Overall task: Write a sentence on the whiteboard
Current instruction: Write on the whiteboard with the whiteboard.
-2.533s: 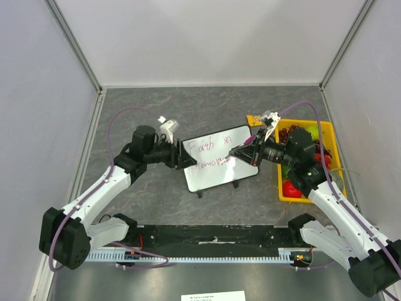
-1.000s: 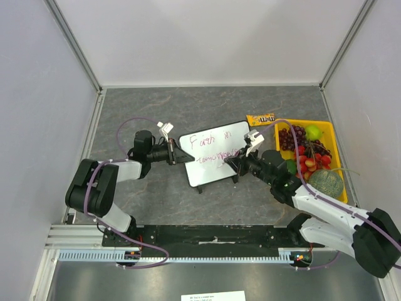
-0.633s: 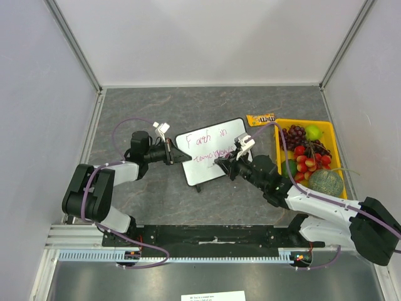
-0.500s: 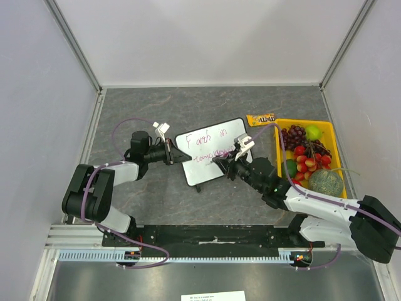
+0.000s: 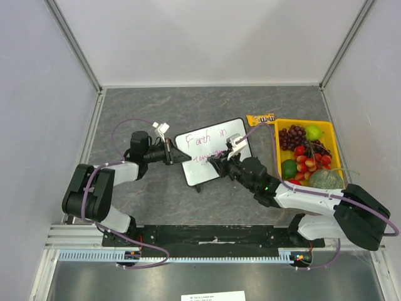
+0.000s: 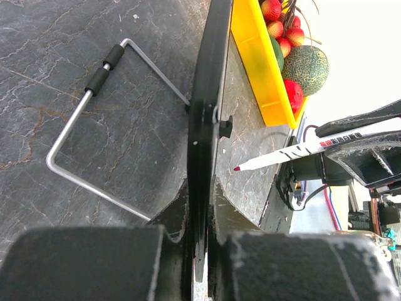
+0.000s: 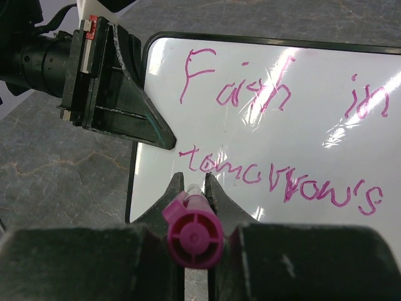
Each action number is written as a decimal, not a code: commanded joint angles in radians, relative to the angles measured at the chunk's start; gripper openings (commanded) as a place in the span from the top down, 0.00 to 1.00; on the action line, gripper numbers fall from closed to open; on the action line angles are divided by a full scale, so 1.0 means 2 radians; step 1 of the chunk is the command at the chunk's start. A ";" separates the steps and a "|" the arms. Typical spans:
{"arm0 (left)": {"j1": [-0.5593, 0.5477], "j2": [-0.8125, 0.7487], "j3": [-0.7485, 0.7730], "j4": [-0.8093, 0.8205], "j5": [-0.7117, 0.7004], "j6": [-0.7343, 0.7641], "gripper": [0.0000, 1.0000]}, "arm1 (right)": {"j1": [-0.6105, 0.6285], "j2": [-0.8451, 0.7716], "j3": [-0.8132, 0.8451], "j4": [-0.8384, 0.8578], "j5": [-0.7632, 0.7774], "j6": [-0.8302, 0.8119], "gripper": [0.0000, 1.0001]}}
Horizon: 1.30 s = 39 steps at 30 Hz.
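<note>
clenched the left gripper on the left edge of the board, likely to steady it, propped tilted between both grippers, and pinched the marker in the right gripper, tip close under the second line of the sentence, seemingly set to start a third.

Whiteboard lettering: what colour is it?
The sentence is pink-magenta; the right wrist view shows it best.

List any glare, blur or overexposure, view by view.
Right wrist: white glare streaks cross the small black-framed whiteboard; the pink marker is blurred at its near end. Left wrist: top-right background blown out white. Top external: evenly lit.
</note>
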 commanded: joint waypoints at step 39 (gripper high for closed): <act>0.019 0.040 -0.004 -0.041 -0.079 0.048 0.98 | 0.018 0.063 0.040 -0.007 -0.014 0.019 1.00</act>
